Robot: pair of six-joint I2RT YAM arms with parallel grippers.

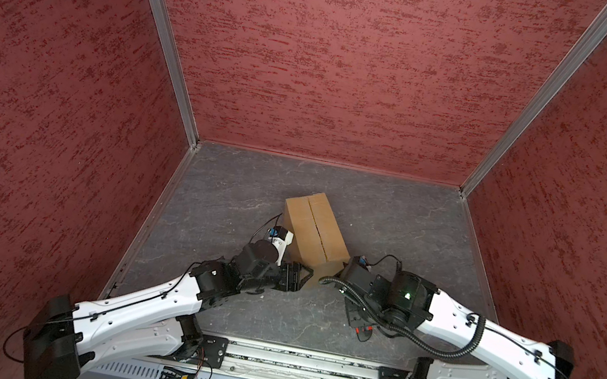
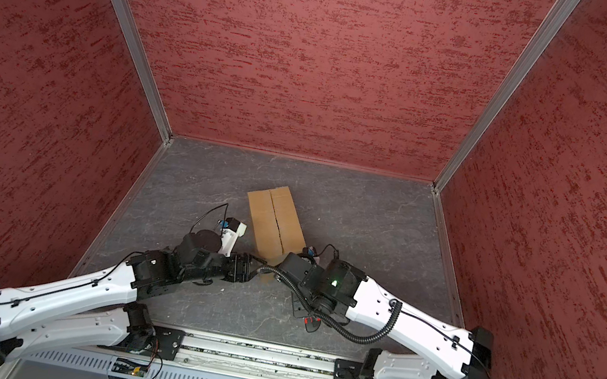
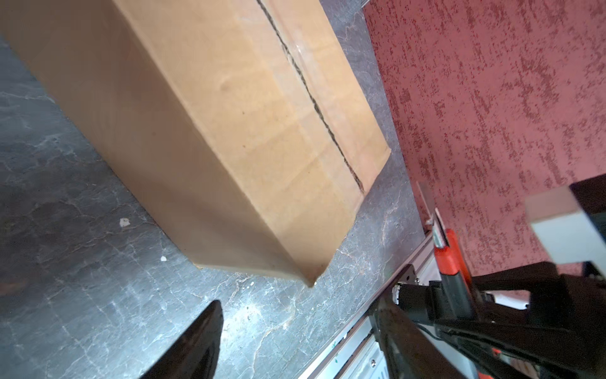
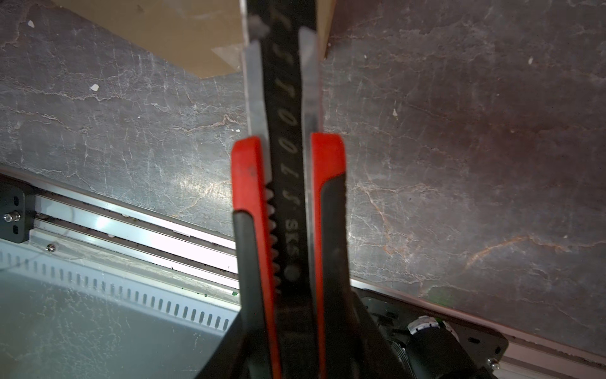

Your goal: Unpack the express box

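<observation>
The express box (image 1: 313, 230) sits on the bench (image 1: 393, 223) just ahead of our released left pincer (image 1: 299, 276). Our right pincer (image 3: 457, 292) grasps the knife (image 4: 285, 147). Unbraced, the box may skid under the blade.

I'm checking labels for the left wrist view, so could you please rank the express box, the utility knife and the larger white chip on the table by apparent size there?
1. express box, filling much of the view.
2. utility knife, only partly visible.
3. white chip, a tiny speck.
</observation>
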